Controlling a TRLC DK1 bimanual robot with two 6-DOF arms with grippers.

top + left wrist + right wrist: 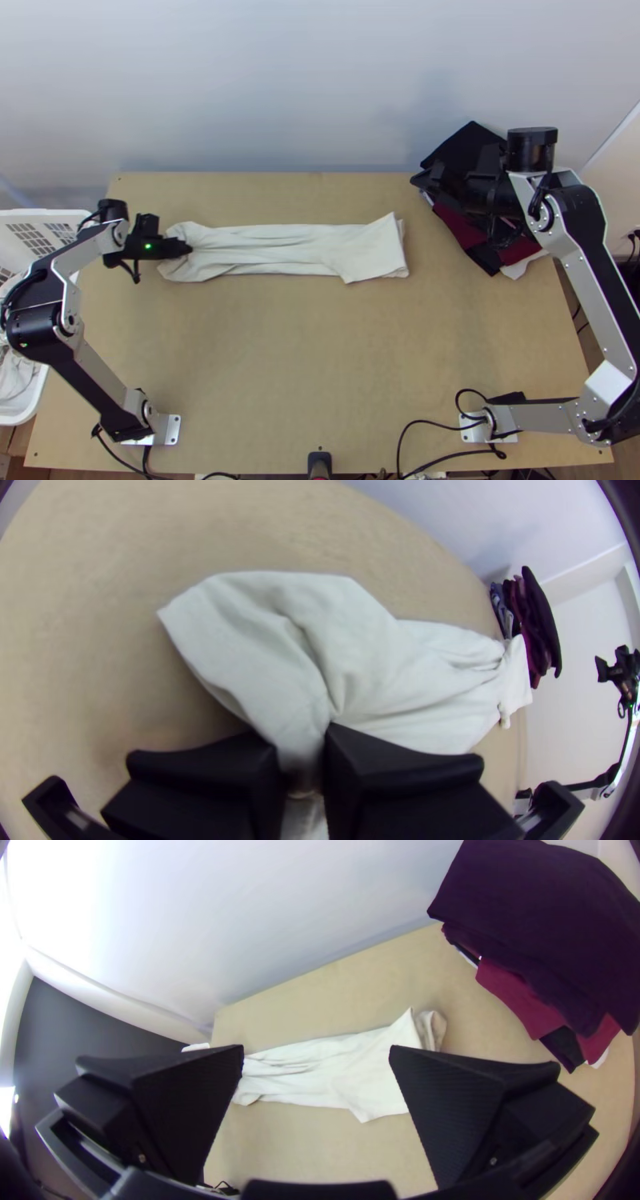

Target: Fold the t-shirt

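The white t-shirt (296,250) lies as a long narrow strip across the upper part of the table, with lengthwise creases and a wider flap at its right end. At its left end my left gripper (189,249) is shut on the cloth. In the left wrist view a bunched fold of the t-shirt (347,653) is pinched in the left gripper (301,760). My right gripper (424,178) is off to the right, above the table's far right part. Seen in the right wrist view, the right gripper (317,1060) stands open with nothing between its fingers.
A stack of dark and maroon folded clothes (464,234) lies at the table's far right corner, partly under the right arm. Beyond the table's left edge stands a white basket (32,404) holding light cloth. A pale wall rises behind the table (320,360).
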